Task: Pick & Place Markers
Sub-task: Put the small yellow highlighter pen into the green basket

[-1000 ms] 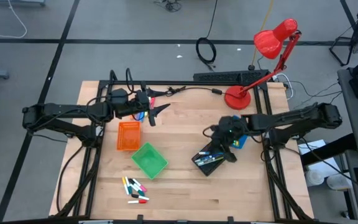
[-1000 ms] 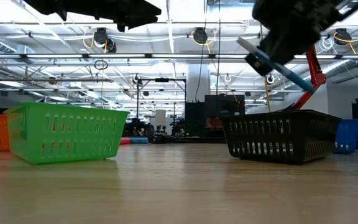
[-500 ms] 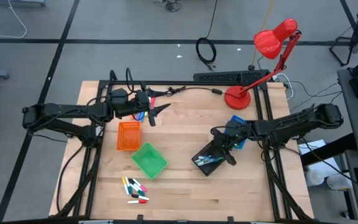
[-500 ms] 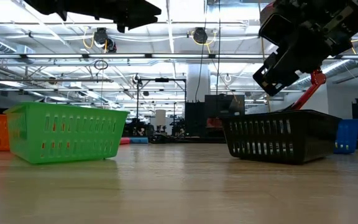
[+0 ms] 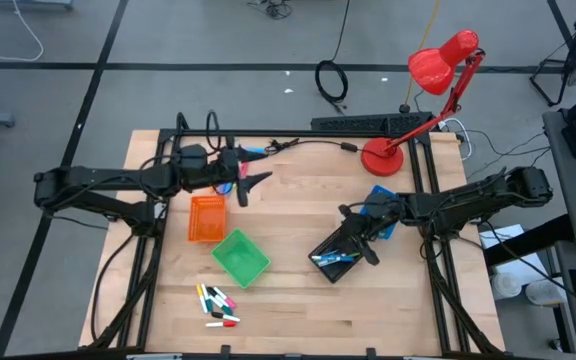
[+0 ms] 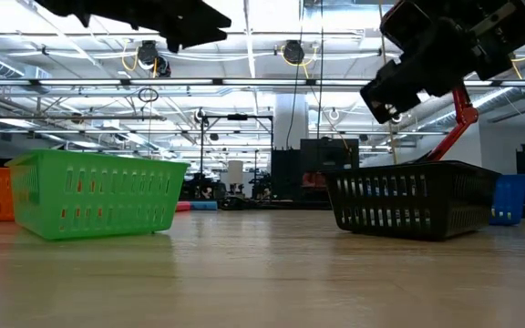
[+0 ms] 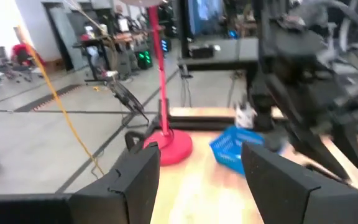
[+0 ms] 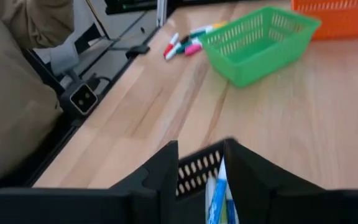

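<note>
Over the black tray (image 5: 336, 255) in the high view, the right pincer (image 5: 357, 228) hangs just above markers (image 5: 330, 257) lying inside; loose markers (image 5: 218, 303) sit near the desk's (image 5: 298, 190) front edge, long axes mixed, nearer the left arm by the high view. The left pincer (image 5: 251, 179) waits at the back, spread. In the low view, the right pincer (image 6: 399, 87) holds nothing, where a second ago it carried a blue marker. The right wrist view shows fingers (image 8: 166, 168) narrowly parted above the tray's markers (image 8: 219, 190).
</note>
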Action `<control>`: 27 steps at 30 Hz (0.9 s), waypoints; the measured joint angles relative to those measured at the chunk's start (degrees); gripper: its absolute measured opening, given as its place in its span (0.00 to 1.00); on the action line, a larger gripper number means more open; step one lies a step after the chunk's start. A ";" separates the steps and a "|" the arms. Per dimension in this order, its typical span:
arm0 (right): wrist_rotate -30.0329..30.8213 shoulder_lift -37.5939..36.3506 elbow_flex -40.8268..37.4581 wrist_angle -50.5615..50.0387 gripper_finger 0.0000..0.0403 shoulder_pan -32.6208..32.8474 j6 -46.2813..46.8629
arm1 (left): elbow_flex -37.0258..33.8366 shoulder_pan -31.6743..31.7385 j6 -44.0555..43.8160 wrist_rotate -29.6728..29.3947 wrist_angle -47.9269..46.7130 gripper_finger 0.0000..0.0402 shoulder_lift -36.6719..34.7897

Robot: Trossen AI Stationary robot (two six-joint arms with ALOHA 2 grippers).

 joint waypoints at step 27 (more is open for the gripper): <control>0.04 0.00 -3.71 4.39 0.27 0.02 -4.14 | 7.57 -48.65 -88.45 -0.48 -58.95 0.57 15.46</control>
